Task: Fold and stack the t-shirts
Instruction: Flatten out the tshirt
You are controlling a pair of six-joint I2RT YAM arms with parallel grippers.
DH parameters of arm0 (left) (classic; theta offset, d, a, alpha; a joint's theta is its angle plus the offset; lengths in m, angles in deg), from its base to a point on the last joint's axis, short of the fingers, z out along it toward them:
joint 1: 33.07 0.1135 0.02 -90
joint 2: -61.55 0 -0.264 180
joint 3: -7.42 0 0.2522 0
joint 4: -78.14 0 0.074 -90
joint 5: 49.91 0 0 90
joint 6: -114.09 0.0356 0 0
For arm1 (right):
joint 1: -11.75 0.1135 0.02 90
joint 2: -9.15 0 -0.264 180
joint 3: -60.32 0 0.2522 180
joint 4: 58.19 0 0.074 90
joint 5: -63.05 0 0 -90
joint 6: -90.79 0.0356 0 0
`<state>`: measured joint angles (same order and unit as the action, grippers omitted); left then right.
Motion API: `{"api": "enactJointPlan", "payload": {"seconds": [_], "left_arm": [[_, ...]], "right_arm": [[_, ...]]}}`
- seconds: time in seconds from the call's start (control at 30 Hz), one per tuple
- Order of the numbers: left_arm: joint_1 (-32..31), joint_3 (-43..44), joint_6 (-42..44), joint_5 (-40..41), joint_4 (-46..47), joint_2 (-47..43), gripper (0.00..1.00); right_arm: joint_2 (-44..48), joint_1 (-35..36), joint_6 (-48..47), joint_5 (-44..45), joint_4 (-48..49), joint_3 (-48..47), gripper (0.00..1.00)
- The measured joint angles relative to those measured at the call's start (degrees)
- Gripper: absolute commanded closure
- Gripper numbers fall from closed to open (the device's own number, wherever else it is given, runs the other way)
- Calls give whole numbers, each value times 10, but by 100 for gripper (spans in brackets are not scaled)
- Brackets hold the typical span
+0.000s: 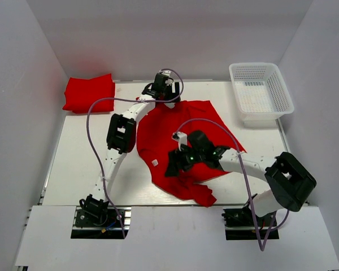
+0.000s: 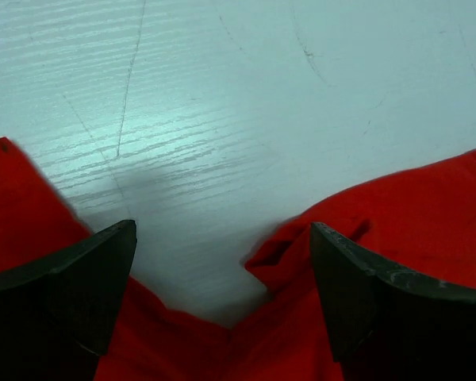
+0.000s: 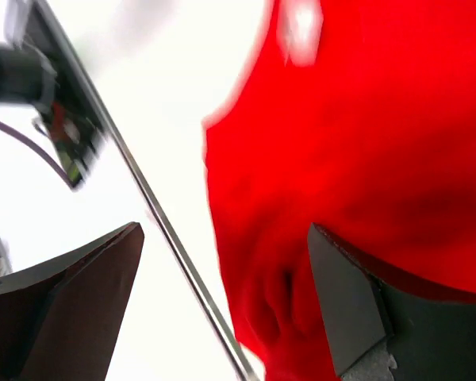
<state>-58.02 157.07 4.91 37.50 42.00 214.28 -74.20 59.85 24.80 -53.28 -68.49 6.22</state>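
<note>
One red t-shirt lies crumpled and spread in the middle of the table, its white neck tag showing near the left edge. A second red t-shirt lies folded at the back left corner. My left gripper is open, low over the spread shirt's far edge. In the left wrist view its fingers straddle red fabric with bare table beyond. My right gripper is open over the shirt's near left part. In the right wrist view the shirt and tag fill the right side.
A white mesh basket stands at the back right, on the table's corner. The table's near edge has a metal rail close to the right gripper. White walls enclose the table on three sides.
</note>
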Motion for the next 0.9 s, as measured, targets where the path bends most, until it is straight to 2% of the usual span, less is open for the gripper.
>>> {"api": "enactJointPlan", "payload": {"seconds": [0.1,0.23,0.43,0.6,0.73,0.8,0.9], "left_arm": [[0,-40,15,12,-9,-32,0],[-2,-151,24,64,-47,-144,0],[-4,-378,5,132,-57,-406,0],[-6,-589,-29,101,-15,-573,0],[-29,-745,-48,33,42,-594,0],[-43,-784,-55,25,41,-582,0],[-65,-784,-61,30,27,-540,0]], "right_arm": [[1,0,-10,50,-20,-63,10],[46,-2,-6,195,-68,-88,10],[136,-17,34,386,-153,-81,10],[135,-51,59,463,-207,-73,10],[127,-96,71,482,-227,-50,10],[114,-120,73,478,-231,-40,10],[92,-160,73,461,-226,-19,10]]}}
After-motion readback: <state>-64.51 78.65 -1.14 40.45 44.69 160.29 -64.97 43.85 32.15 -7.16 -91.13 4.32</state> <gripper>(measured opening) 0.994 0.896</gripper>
